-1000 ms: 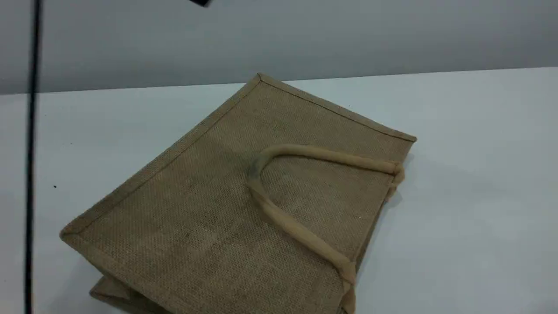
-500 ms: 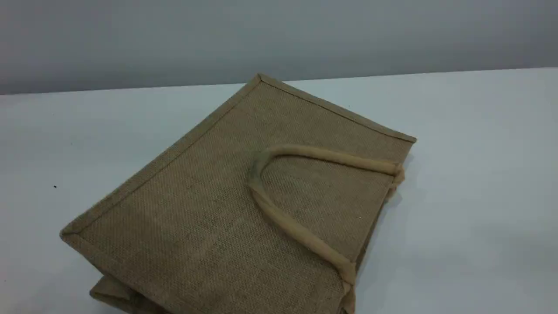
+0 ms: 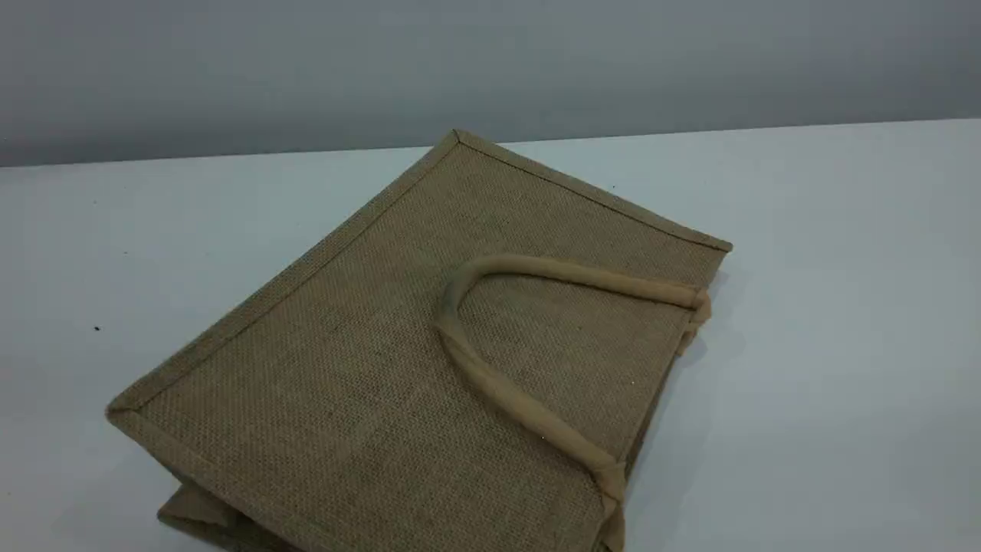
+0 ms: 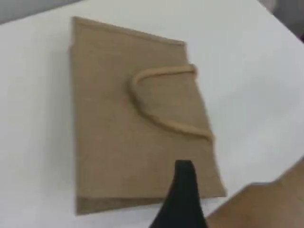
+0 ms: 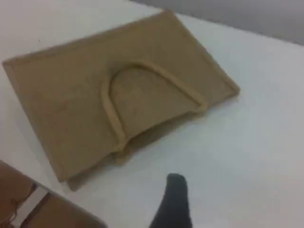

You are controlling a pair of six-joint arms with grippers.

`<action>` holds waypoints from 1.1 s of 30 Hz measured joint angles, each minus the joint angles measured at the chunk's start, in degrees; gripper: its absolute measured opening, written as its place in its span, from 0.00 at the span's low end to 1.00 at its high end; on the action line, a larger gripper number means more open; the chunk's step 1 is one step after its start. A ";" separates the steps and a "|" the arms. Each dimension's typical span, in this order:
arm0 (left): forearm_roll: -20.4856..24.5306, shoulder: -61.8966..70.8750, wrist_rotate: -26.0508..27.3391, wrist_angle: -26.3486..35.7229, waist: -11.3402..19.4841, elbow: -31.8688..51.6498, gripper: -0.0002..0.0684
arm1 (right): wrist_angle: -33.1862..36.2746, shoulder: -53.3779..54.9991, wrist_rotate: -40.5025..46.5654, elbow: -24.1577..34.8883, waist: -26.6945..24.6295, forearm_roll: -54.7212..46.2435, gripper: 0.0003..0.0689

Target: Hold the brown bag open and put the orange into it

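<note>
The brown bag (image 3: 368, 360) lies flat on the white table, its mouth edge toward the right. One beige loop handle (image 3: 498, 395) rests folded back on its upper face. The left wrist view looks down on the bag (image 4: 118, 118) from high above, with one dark fingertip of my left gripper (image 4: 184, 167) at the bottom edge and nothing at it. In the right wrist view the bag (image 5: 71, 104) and its handle (image 5: 110, 111) show, and my right gripper (image 5: 175, 181) hangs over bare table, a fingertip showing with nothing in it. Neither gripper appears in the scene view. The orange is out of view.
The white table (image 3: 843, 322) stretches around the bag, with a grey wall behind it. Both wrist views catch the table's near edge, with brown surface beyond it (image 4: 266, 204) (image 5: 28, 204).
A dark cable at the left edge and a dark part at the top of the scene view have gone out of view. The bag has not moved.
</note>
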 joint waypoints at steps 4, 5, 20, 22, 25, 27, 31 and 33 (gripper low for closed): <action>4.12 -9.54 -1.90 0.06 0.06 4.58 0.81 | -0.46 0.05 0.00 0.19 0.00 0.00 0.82; 4.95 -11.85 -2.09 0.00 0.06 5.95 0.81 | -0.53 0.05 0.00 0.19 0.00 0.00 0.82; 12.29 -26.26 -3.66 -2.82 0.06 23.19 0.81 | -0.63 0.13 0.10 0.24 0.00 0.00 0.82; 12.29 -26.21 -3.66 -3.42 0.06 24.54 0.81 | -0.68 0.13 0.10 0.24 0.00 0.00 0.82; 12.29 -26.21 -3.66 -2.22 0.06 25.60 0.81 | -0.64 0.13 0.10 0.24 -0.18 0.00 0.82; 12.24 -26.21 -3.35 -2.17 0.06 25.60 0.81 | -0.64 0.13 0.10 0.24 -1.33 0.00 0.82; 12.24 -26.21 -3.35 -2.31 0.06 25.60 0.81 | -0.69 0.13 0.10 0.24 -7.08 0.00 0.82; 12.24 -26.21 -3.35 -2.31 0.06 25.55 0.81 | -0.69 0.13 0.10 0.24 -11.00 0.00 0.82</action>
